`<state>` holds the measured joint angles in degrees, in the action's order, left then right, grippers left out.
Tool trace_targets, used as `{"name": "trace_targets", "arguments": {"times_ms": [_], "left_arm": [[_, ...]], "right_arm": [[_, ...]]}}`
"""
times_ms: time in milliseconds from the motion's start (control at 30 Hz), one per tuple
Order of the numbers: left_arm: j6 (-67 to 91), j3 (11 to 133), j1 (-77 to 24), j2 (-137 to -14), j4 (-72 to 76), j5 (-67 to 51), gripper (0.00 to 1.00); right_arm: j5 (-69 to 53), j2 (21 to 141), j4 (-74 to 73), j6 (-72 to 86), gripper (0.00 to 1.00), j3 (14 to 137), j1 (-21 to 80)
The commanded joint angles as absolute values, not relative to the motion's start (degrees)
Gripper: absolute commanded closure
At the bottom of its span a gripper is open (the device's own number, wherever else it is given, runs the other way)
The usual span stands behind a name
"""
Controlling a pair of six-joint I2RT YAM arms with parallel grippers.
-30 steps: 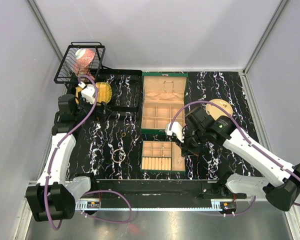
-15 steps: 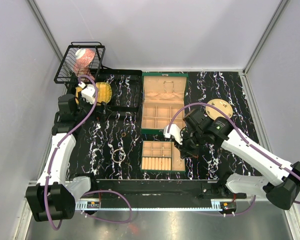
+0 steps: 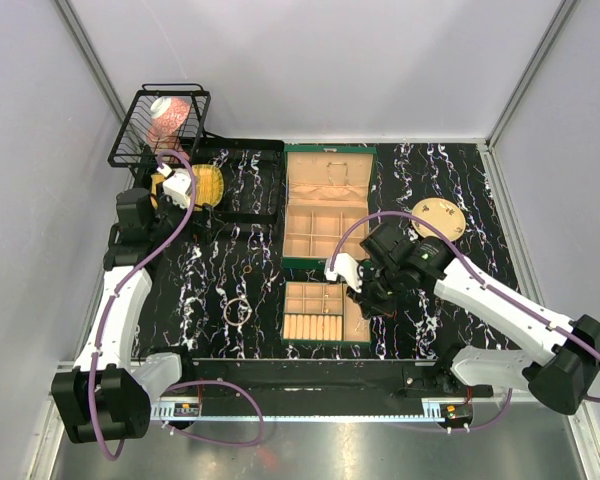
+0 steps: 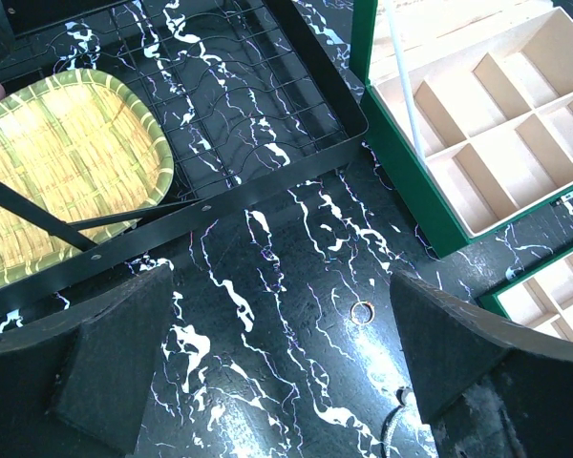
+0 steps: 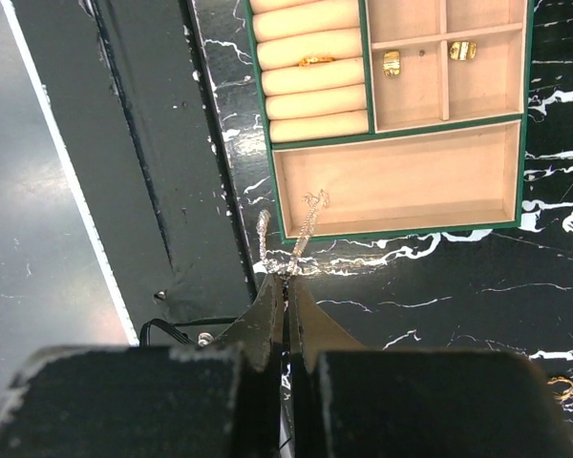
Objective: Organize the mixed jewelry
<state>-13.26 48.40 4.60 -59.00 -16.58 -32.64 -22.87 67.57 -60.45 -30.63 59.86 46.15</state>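
Right gripper (image 5: 286, 282): jaws pinched fully together on one end of a fine silvery chain (image 5: 304, 224). From my wrist view the chain runs from the fingertips across the green rim of the tray (image 5: 420, 181) and ends over the tray's long compartment. I cannot tell whether the far end rests on the lining or hangs just above it. Also in the tray are a gold band (image 5: 315, 60) tucked between the padded rolls and two gold bits (image 5: 392, 63) in neighbouring square compartments. A stray ring (image 5: 561, 386) lies on the black marbled table (image 5: 439, 286), off to one side of the tray. Left gripper (image 4: 286, 353): fingers spread wide, nothing between them, held above the table. A small ring (image 4: 362, 311) sits on the table below, nearer the right-hand finger and close to the corner of the green box (image 4: 401, 181). The box is open and its beige compartments look bare from here. To the other side is a woven dish (image 4: 67, 162) inside a black wire rack (image 4: 325, 74). From the top camera, a thin bangle (image 3: 239, 311) lies flat on the table left of the tray, well apart from both grippers. A round tan plate (image 3: 438, 217) sits beyond the right arm.
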Motion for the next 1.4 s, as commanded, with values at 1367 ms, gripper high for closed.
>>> {"name": "trace_targets", "arguments": {"times_ms": [1367], "left_arm": [[-16.61, 47.73, 4.48, -59.41, -12.57, -32.17, 0.01]], "right_arm": [[-4.22, 82.70, -40.34, -36.83, 1.00, 54.23, 46.85]]}}
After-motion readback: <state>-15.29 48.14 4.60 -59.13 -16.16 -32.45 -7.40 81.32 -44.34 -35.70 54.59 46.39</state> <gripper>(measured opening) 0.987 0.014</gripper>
